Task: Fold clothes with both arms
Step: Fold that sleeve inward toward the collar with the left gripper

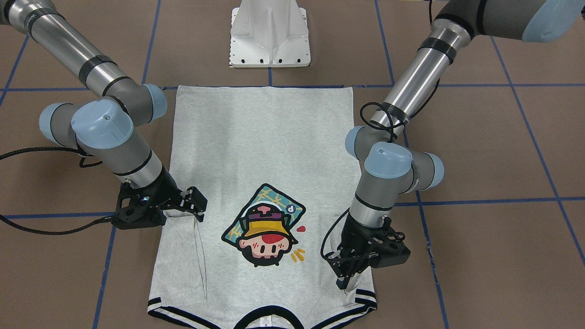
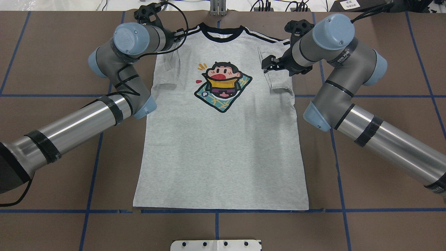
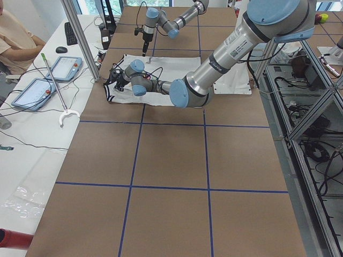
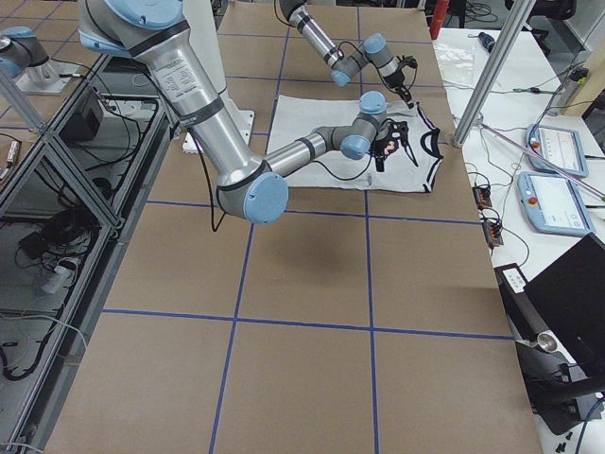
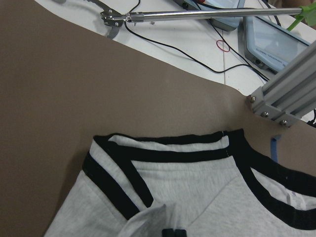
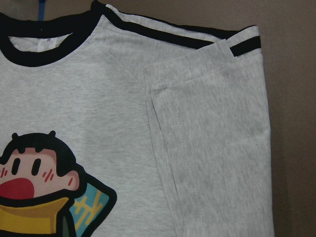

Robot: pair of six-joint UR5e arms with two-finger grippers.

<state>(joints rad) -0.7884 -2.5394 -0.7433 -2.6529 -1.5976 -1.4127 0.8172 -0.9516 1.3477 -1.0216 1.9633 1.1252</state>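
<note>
The front-facing view chops the front of the collar off the light heather-grey short-sleeved T-shirt at its bottom edge. From overhead, the black two-finger left gripper is mostly buried behind its own grey wrist joint. The left wrist camera only catches a sliver of black fingertip at the frame's bottom, so I can't tell if the jaws are pinching the sleeve. The black two-finger right gripper is a dark clump, jaws unreadable too. Both are way too tiny in the side views. The white pedestal base gets cut by the top edge, and the colourful cartoon head print runs off the right wrist view's bottom.
</note>
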